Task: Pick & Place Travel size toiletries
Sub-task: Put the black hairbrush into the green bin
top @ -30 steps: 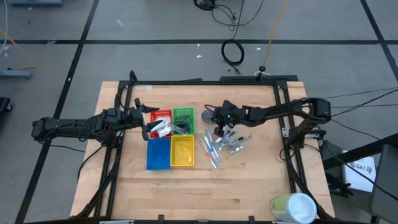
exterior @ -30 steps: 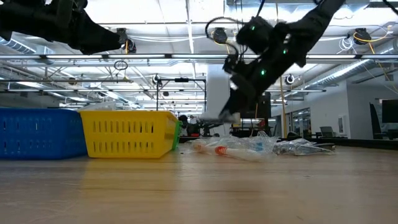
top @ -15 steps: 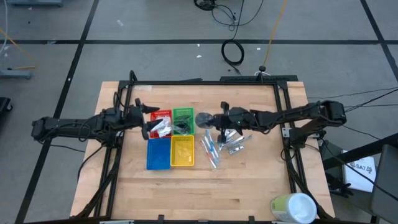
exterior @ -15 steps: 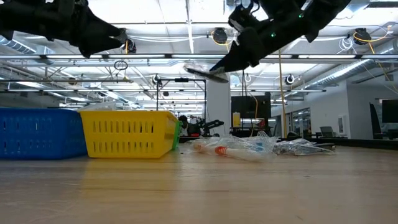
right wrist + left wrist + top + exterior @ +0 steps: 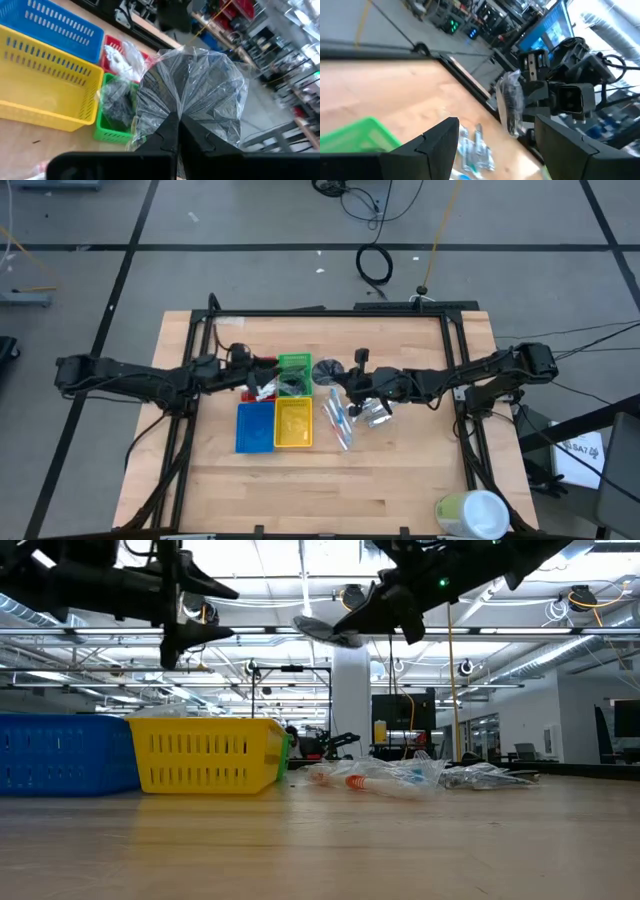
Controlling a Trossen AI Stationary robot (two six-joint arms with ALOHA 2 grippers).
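Observation:
My right gripper (image 5: 343, 372) hangs above the table, just right of the green tray (image 5: 294, 374), shut on a round dark grey disc in clear wrap (image 5: 192, 90). The same disc shows in the high view (image 5: 327, 370) and the low view (image 5: 325, 630). My left gripper (image 5: 252, 377) is open over the red tray (image 5: 262, 366) and holds nothing. The blue tray (image 5: 255, 426) and yellow tray (image 5: 292, 423) stand side by side in front of those two. More toiletries, tubes and packets (image 5: 355, 412), lie in a loose pile on the table to the right of the trays. My right gripper pinches the near edge of the disc's clear wrap (image 5: 176, 116) between its two shut fingers. The fingers come almost level from the table's right. The disc sticks out past the fingertips toward the left, tilted, and is lifted clear of the table and the trays.
The green tray holds dark wrapped items (image 5: 116, 107), the red tray white packets (image 5: 119, 59). A large pale green and white cylinder (image 5: 472, 514) stands at the table's near right corner. Black frame rails (image 5: 461, 395) run along the table's left, right and far sides.
My right gripper has risen from the pile with the wrapped disc and rolled, so the disc now lies flatter. My left gripper has moved toward the table's right over the red tray and rolled.

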